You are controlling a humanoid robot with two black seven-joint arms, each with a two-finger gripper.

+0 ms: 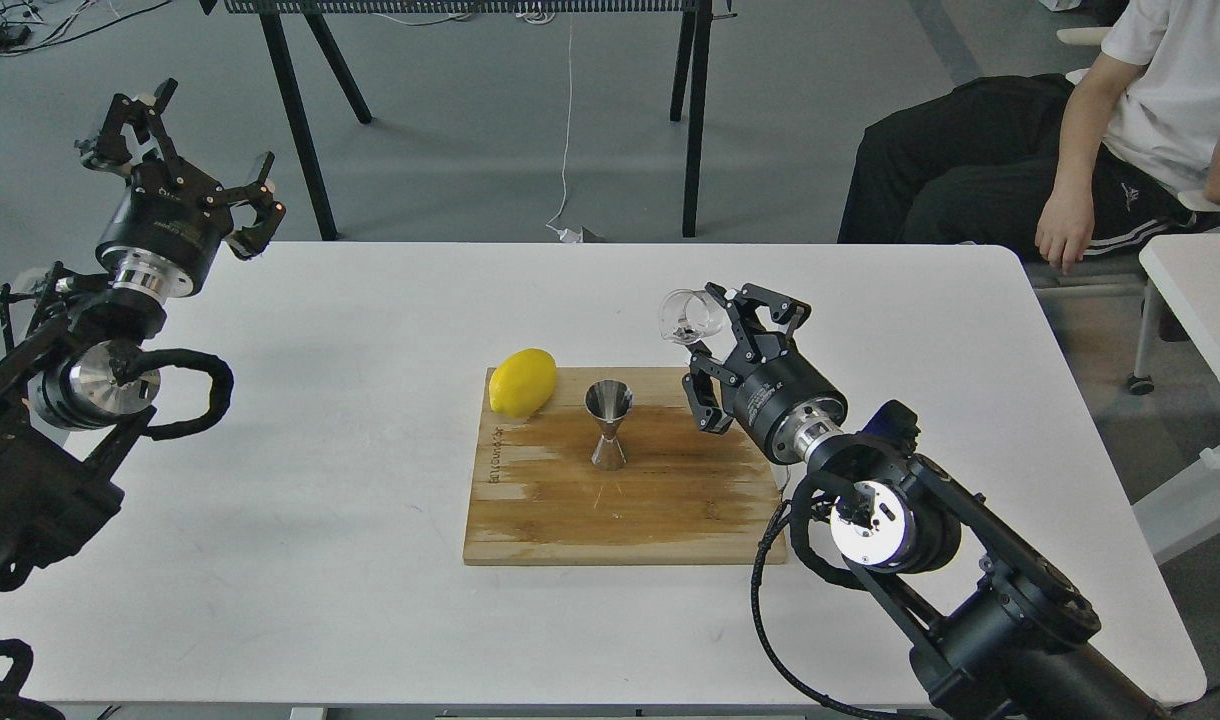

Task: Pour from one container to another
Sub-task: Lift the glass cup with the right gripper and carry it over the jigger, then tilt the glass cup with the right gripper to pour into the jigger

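Note:
The steel hourglass jigger [608,425] stands upright near the middle of the wooden cutting board [625,500]. My right gripper [715,320] is shut on the small clear glass cup [686,316], holding it in the air tilted toward the left, above the board's far right corner and to the upper right of the jigger. A little dark matter shows inside the cup. My left gripper [185,150] is open and empty, raised beyond the table's far left corner.
A yellow lemon [522,382] lies on the board's far left corner, close to the jigger. The board has a wire handle on its right side. A seated person [1070,150] is beyond the table's far right corner.

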